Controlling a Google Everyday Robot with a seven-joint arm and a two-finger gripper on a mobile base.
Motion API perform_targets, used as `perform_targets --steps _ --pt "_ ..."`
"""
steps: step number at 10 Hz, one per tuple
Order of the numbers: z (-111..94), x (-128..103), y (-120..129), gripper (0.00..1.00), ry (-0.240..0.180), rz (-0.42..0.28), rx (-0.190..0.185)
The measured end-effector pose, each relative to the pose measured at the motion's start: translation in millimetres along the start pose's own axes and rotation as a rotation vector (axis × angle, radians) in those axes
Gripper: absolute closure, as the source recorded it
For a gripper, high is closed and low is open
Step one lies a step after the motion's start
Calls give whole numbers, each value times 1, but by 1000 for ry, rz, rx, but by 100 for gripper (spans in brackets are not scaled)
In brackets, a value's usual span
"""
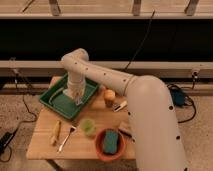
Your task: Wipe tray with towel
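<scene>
Pincer (76, 95), grip state unclear, hovers over the green tray (55, 102); orange cup (109, 96), fork (66, 138) nearby

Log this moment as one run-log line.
step: hover over tray | gripper: well above green rectangular plastic tray | white cloth towel: at gripper, above tray

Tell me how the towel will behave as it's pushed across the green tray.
The towel hangs bunched below the gripper over the tray, so it is probably floppy and light. It will likely fold and drag rather than slide flat, and should not roll.
</scene>
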Motion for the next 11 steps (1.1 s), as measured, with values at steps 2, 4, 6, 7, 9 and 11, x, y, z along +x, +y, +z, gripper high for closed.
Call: perform_targets --steps 2,4,6,7,9,11 --pt "0 0 -1 80 0 -2 0" --pt "-2 1 2 80 13 -5 -3" --pt "1 17 8 80 36 -19 11" --pt "4 24 4 80 41 -29 23" --pt "16 42 -12 80 41 -56 49" --pt "28 55 -18 80 36 -72 68"
